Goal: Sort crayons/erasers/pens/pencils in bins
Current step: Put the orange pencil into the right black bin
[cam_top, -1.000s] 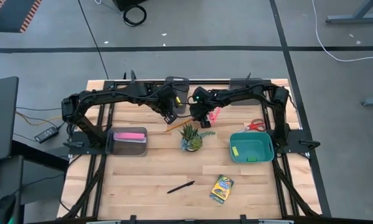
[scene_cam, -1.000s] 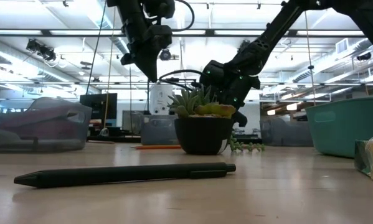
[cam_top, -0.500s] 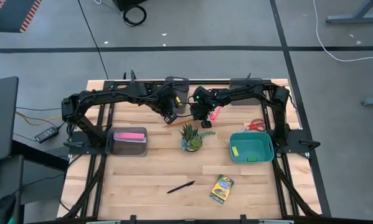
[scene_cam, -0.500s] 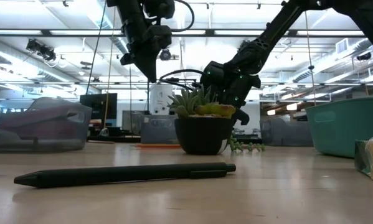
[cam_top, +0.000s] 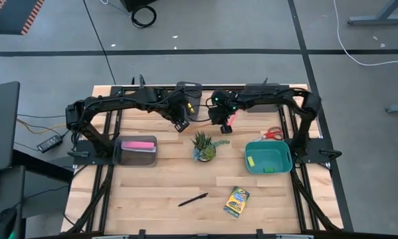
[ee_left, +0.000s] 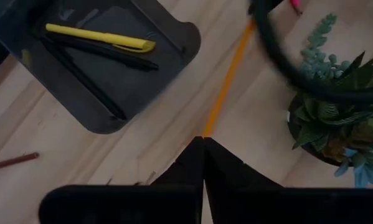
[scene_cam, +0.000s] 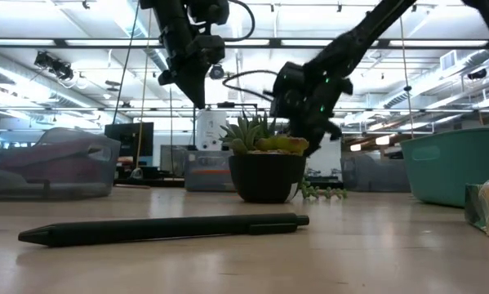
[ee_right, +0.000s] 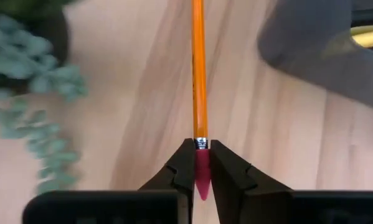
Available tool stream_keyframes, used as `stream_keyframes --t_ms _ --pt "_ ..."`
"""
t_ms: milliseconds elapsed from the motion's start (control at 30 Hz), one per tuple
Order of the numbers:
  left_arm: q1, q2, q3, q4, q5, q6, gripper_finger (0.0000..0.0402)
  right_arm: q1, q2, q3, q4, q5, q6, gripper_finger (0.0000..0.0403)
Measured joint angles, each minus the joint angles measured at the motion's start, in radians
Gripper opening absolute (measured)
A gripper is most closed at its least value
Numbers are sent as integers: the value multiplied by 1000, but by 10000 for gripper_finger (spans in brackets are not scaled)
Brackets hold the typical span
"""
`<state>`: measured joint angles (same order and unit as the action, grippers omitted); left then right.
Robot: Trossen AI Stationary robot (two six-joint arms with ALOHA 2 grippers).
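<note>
My right gripper is shut on an orange pencil, a little above the table between the potted plant and the dark bin. That bin holds a yellow pen and black pens. My left gripper hangs shut and empty higher up, over the pencil's other end. The crayon box and a black pen lie flat near the table's front. A yellow eraser sits in the teal bin. My right gripper pinches the pencil's pink rubber end, just behind the metal band, between its two fingers. The fingers slant down from the table's right and lie along the pencil, which runs straight on from them. Whether its far tip rests on the table cannot be told.
A grey bin at the left holds a long pink bar. Another grey bin stands at the far right. Red scissors lie beside the teal bin, a pink stick by my right gripper, and a red pencil lies near the dark bin.
My right gripper has risen from the table beside the plant and drifted slightly toward the far right. In the low view the orange pencil no longer lies flat on the tabletop where it did. My left gripper has kept still.
</note>
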<state>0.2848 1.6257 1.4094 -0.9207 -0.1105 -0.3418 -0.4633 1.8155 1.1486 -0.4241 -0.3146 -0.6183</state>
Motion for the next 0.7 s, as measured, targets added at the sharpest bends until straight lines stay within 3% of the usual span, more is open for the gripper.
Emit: stream_keyframes --t_ms 267,433,700 --pt "4 -1 0 11 -34 55 17 -20 -217 2 -195 38 44 41" --pt "40 -39 -1 36 -53 140 27 -71 -364 3 -418 117 222 42" --pt "152 -106 0 136 -54 229 5 -170 -564 3 -565 320 504 42"
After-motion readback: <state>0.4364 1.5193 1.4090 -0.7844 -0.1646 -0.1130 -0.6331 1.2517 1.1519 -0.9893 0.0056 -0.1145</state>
